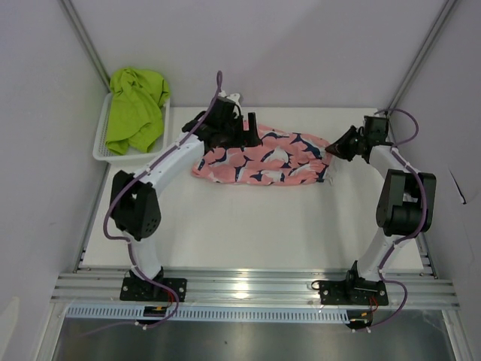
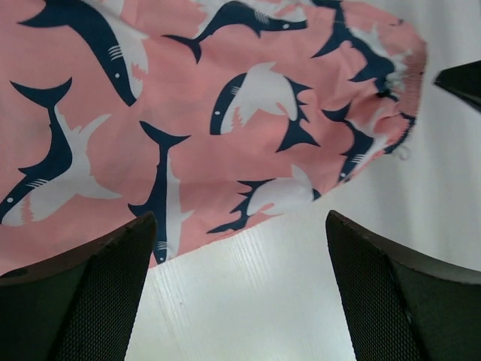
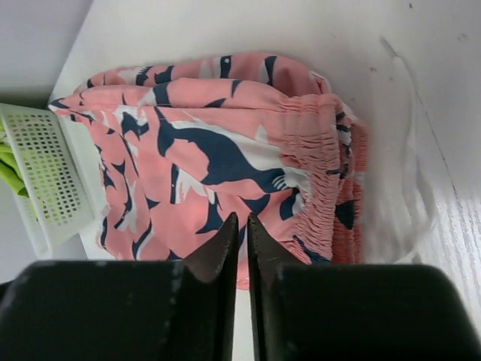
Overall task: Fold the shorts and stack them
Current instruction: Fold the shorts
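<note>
Pink shorts [image 1: 259,159] lie spread — left gripper [image 2: 239,218] gaping, right gripper [image 3: 242,222] pinched shut, empty — green shorts [image 1: 135,109] in basket [image 1: 113,156].

Pink shorts [image 1: 263,159]: shark print, lay folded on the tabletop [image 1: 248,226], far centre.
Green shorts [image 1: 135,109]: lay crumpled in the basket [image 1: 101,147].

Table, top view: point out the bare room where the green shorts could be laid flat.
Widest free patch: the table on the near side of the pink shorts, between the left arm and right arm. A smaller patch lies behind those shorts, beside the right gripper. Crowded: back left, with basket, green shorts and left gripper.
</note>
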`<action>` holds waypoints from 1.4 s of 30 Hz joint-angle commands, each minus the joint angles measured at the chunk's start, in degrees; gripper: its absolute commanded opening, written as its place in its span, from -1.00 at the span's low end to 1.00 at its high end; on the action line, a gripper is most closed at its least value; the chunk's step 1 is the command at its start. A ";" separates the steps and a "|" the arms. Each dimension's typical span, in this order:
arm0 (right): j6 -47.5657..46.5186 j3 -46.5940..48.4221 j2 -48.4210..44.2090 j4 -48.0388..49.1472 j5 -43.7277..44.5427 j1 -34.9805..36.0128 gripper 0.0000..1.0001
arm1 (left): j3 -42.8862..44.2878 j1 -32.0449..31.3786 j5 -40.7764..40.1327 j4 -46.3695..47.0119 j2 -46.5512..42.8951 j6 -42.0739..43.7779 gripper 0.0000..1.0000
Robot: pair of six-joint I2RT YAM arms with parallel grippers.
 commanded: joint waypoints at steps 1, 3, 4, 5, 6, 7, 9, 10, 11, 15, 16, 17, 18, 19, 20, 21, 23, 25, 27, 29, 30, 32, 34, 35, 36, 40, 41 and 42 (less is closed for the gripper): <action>-1.84 2.93 -0.18 3.40 -2.34 0.37 -0.82 | -1.08 1.00 1.86 3.08 4.18 -0.08 0.89; -0.97 3.63 1.04 5.32 -4.09 0.46 -0.88 | -0.47 0.56 3.26 4.05 5.94 -1.13 0.83; -0.27 3.98 2.01 6.46 -5.49 0.28 -0.99 | -0.03 0.47 4.05 4.49 7.69 -1.66 0.79; 1.65 4.42 3.15 7.87 -8.64 0.28 -1.00 | 0.06 0.21 5.02 4.84 8.66 -2.01 0.69; 2.72 5.38 4.38 10.58 -10.24 0.19 -1.00 | 0.14 0.12 6.24 5.37 9.46 -2.27 0.65; 4.03 5.82 7.44 12.52 -11.73 0.02 -1.00 | -0.12 0.03 6.69 5.72 10.51 -2.71 0.60; 8.86 7.22 10.79 18.22 -16.56 -0.33 -1.00 | -0.99 -0.58 7.22 6.51 11.48 -2.98 0.44; 10.53 7.58 14.20 19.82 -17.89 -0.42 -1.00 | -2.04 -0.67 7.92 6.86 12.01 -3.24 0.41; 11.94 8.02 15.80 20.70 -19.55 -0.51 -1.00 | -2.57 -0.85 7.93 6.87 12.01 -3.42 0.32; 14.07 8.90 21.96 18.63 -19.40 -0.33 -1.00 | -10.56 -1.02 8.54 10.63 10.08 -4.47 0.20; 13.63 9.08 22.75 16.86 -18.52 -0.33 -1.00 | -12.06 -0.94 8.63 11.52 9.47 -4.74 0.19; 13.37 8.82 23.63 15.28 -16.95 -0.33 -1.00 | -16.42 -0.94 8.89 13.44 8.07 -4.91 0.15; 12.67 8.73 23.81 13.78 -15.80 -0.42 -1.00 | -17.94 -0.94 9.07 14.42 7.36 -5.00 0.12; 12.40 8.73 24.08 12.81 -14.83 -0.51 -1.00 | -19.26 -0.94 9.33 15.30 6.57 -5.35 0.10; 12.40 8.38 24.34 12.80 -14.30 -0.60 -1.00 | -22.93 -1.20 9.94 16.79 5.78 -5.44 0.04; 12.31 8.38 24.52 12.45 -14.30 -0.60 -1.00 | -23.84 -1.29 9.95 17.15 4.29 -5.53 0.01; 12.05 8.55 24.34 12.27 -14.73 -0.60 -1.00 | -27.08 -1.73 8.90 17.50 2.79 -5.00 -0.03; 10.82 8.47 22.77 10.19 -14.82 -0.34 -1.00 | -28.67 -1.90 8.28 17.94 0.68 -4.83 -0.04; 10.03 7.41 19.45 9.73 -15.08 -0.25 -0.93 | -31.75 -1.99 8.28 19.08 -0.98 -5.00 -0.04; 9.50 5.14 16.54 10.86 -15.96 -0.16 -0.82 | -34.11 -1.99 8.37 20.13 -2.04 -5.00 -0.04; 9.41 4.17 13.39 11.30 -16.40 -0.16 -0.73 | -34.74 -1.99 8.37 20.49 -2.48 -5.09 -0.05; 9.32 2.50 10.56 13.58 -18.59 -0.25 -0.66 | -36.59 -1.99 8.54 21.28 -3.89 -5.09 -0.05; 9.23 0.12 6.96 13.77 -21.14 -0.16 -0.62 | -38.08 -1.99 8.37 21.90 -5.47 -5.35 -0.06; 9.23 -0.76 6.07 14.20 -21.85 0.10 -0.62 | -38.26 -1.99 8.28 22.16 -6.09 -5.44 -0.05; 9.23 -1.63 5.28 14.38 -22.64 0.28 -0.62 | -38.44 -1.99 8.28 22.07 -6.61 -5.53 -0.06; 7.92 -6.99 3.52 14.56 -25.28 1.16 -0.70 | -38.00 -1.99 7.76 20.58 -9.95 -5.53 -0.06; 7.48 -7.79 4.04 14.21 -25.20 1.16 -0.71 | -38.00 -1.99 7.66 19.54 -11.87 -5.44 -0.06; 6.95 -8.40 4.56 14.21 -25.02 1.07 -0.74 | -37.82 -1.99 7.49 19.00 -12.94 -5.35 -0.06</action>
